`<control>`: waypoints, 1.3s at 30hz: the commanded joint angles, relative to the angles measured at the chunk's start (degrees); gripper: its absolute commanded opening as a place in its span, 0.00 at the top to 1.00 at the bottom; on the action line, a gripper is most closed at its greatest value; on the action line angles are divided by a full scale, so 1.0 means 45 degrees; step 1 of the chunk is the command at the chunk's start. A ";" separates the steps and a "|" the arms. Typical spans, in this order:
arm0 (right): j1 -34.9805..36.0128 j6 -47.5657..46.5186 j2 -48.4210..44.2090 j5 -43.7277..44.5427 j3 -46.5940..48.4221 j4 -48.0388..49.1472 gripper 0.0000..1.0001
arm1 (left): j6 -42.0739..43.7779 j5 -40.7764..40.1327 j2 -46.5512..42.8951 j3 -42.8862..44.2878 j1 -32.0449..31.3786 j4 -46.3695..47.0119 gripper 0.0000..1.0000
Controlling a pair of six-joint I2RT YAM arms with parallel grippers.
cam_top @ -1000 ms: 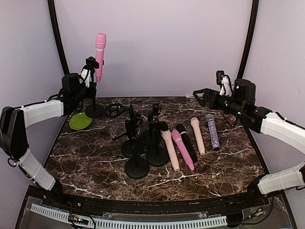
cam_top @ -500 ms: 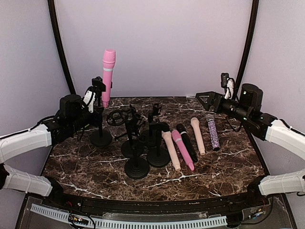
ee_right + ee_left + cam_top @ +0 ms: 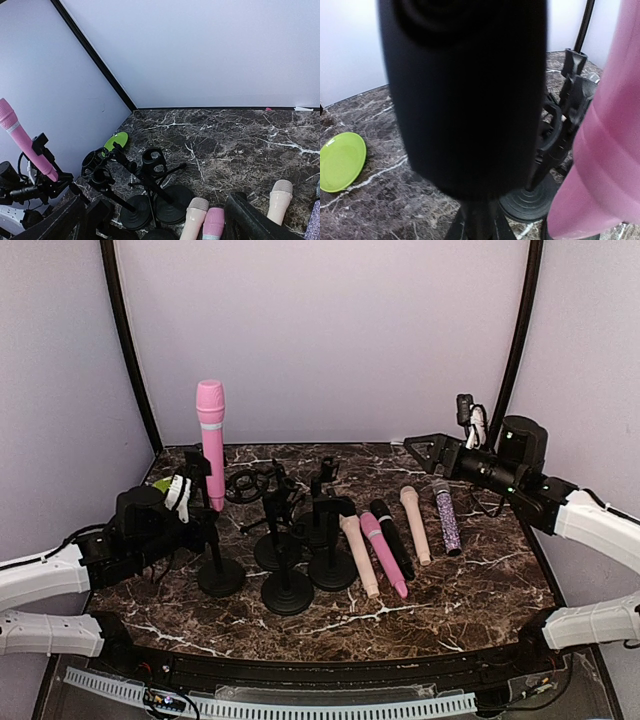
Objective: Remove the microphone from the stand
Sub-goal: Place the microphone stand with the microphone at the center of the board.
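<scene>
A pink microphone (image 3: 210,440) stands upright in the clip of a black stand (image 3: 220,575), whose round base is still in the air over the front left of the marble table. My left gripper (image 3: 203,525) is shut on the stand's pole below the microphone. In the left wrist view the dark stand (image 3: 470,100) fills the middle and the fingertips show below it, with the pink microphone (image 3: 605,165) at the right edge. My right gripper (image 3: 425,448) is open and empty, held above the back right of the table. The microphone also shows in the right wrist view (image 3: 25,140).
Several empty black stands (image 3: 300,540) crowd the table's middle, just right of the held stand. Several microphones (image 3: 390,535) lie side by side right of them. A green plate (image 3: 340,160) lies at the back left, mostly hidden behind my left arm.
My left arm has carried the stand with the pink microphone from the back left corner forward to the front left. The right gripper has hardly moved.
</scene>
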 commanded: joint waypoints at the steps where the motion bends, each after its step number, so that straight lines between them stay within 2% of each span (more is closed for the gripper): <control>1: 0.0347 0.0065 0.0236 -0.0064 0.0565 0.0609 0.04 | -0.1065 -0.1192 -0.0581 -0.0416 -0.1508 0.1716 1.00; 6: 0.0648 -0.0077 0.0478 0.0072 0.0754 0.0645 0.04 | -0.0631 -0.2915 -0.0290 -0.0993 -0.2869 0.3013 1.00; 15: 0.0861 -0.0174 0.0650 0.0176 0.0701 0.0781 0.04 | 0.0628 -0.3522 0.0896 -0.2048 -0.3886 0.5828 1.00; 24: 0.0947 -0.0125 0.0847 -0.0030 0.0993 0.0939 0.03 | 0.0383 -0.3787 0.1782 -0.1937 -0.3935 0.5917 1.00; 25: 0.0974 -0.0111 0.0905 -0.0082 0.1102 0.0940 0.03 | 0.0214 -0.3856 0.1790 -0.1897 -0.3945 0.5773 0.98; 27: 0.1040 -0.0149 0.1079 -0.0301 0.1517 0.0925 0.02 | 0.0004 -0.3973 0.1725 -0.1719 -0.3936 0.5317 0.78; 28: 0.1070 -0.0194 0.1188 -0.0431 0.1652 0.0922 0.02 | -0.0065 -0.3967 0.1624 -0.1671 -0.3935 0.4974 0.71; 29: 0.1145 -0.0229 0.1296 -0.0537 0.1897 0.0921 0.01 | -0.0215 -0.3956 0.1558 -0.1596 -0.3945 0.4784 0.59; 31: 0.1278 -0.0305 0.1530 -0.0710 0.2264 0.0938 0.01 | -0.0433 -0.3964 0.1306 -0.1500 -0.3935 0.4160 0.49; 39: 0.1764 -0.0503 0.2037 -0.1241 0.3300 0.0921 0.01 | -0.1190 -0.3817 -0.1101 -0.0791 -0.3937 -0.0049 0.30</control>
